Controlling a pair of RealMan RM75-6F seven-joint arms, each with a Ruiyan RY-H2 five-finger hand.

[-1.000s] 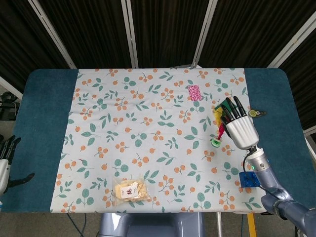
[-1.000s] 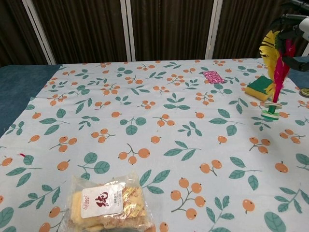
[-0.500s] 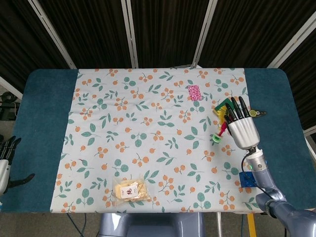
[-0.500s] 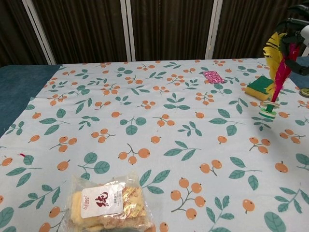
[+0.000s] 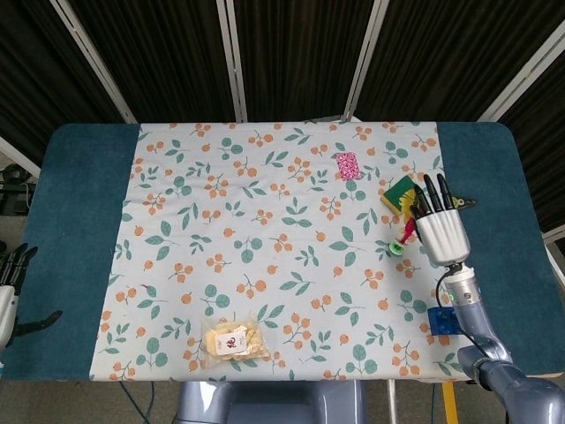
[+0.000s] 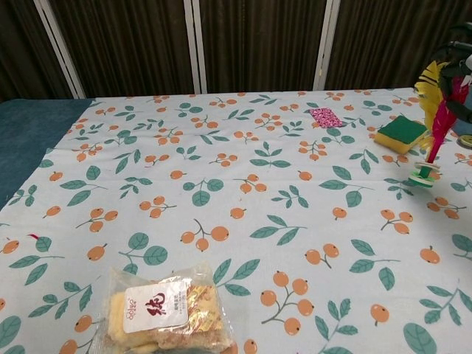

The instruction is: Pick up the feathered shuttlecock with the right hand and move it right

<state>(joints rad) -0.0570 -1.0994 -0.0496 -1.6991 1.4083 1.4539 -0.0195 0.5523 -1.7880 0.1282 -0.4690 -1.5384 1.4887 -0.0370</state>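
My right hand point(image 5: 439, 228) hangs over the right side of the floral cloth and holds the feathered shuttlecock point(image 5: 405, 231) by its red and yellow feathers. In the chest view the shuttlecock point(image 6: 433, 125) hangs tilted at the right edge, its green and white base lifted just above the cloth, with the dark fingers of the right hand point(image 6: 459, 63) around the feather tops. My left hand point(image 5: 11, 281) is at the far left, off the table edge, holding nothing, its fingers apart.
A yellow and green sponge point(image 5: 399, 190) lies just behind the shuttlecock. A pink patterned card point(image 5: 348, 164) sits further back. A snack packet point(image 5: 233, 340) lies near the front edge. A small round gadget point(image 5: 461, 203) is on the right blue strip, and a blue block is on the cloth near its right edge.
My right hand has carried the shuttlecock to the right, uncovering the sponge behind it. The left hand has not moved.
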